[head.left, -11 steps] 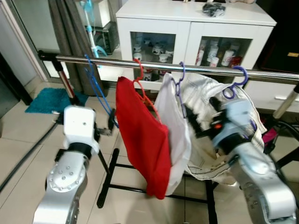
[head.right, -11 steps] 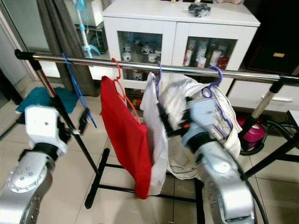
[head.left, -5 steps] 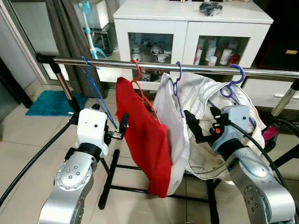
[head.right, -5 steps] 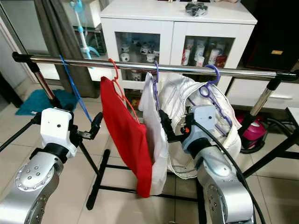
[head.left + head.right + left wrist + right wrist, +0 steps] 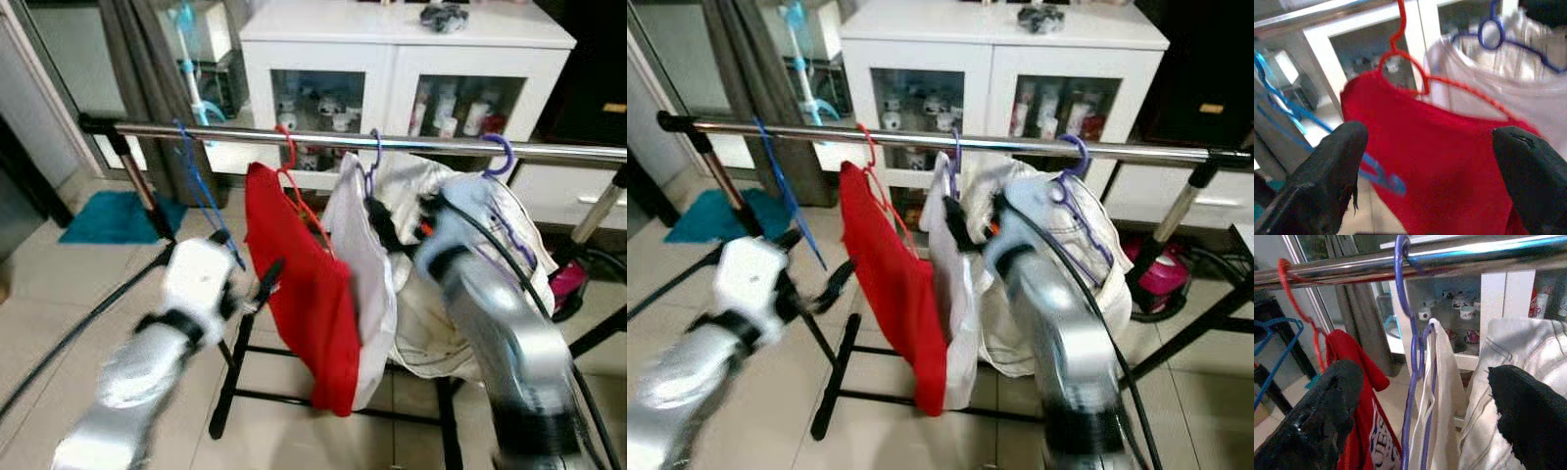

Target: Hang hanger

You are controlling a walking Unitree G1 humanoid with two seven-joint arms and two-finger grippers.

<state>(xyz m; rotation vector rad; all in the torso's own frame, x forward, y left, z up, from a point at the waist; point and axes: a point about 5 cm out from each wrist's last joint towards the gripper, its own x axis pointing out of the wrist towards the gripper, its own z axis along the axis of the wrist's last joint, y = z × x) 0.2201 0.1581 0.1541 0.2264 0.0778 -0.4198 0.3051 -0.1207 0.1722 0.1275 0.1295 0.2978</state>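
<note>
Hanging from the rail (image 5: 323,139), 3 hangers spread their garments; the right tool (image 5: 1420,396) gapes empty around the purple hanger (image 5: 1409,323), the left tool (image 5: 1425,161) likewise before the red shirt (image 5: 1449,161), probably spacing them.

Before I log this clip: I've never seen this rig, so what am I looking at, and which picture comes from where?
A humanoid robot with two silver arms stands facing a clothes rail. Two pictures come from its head, looking down; two from cameras on its wrists, looking along each gripper's black fingers. On the rail hang an empty blue hanger, a red shirt on a red hanger, and white clothes on purple hangers. The left gripper is open before the red shirt; the right gripper is open near a purple hanger. Neither holds anything.
</note>
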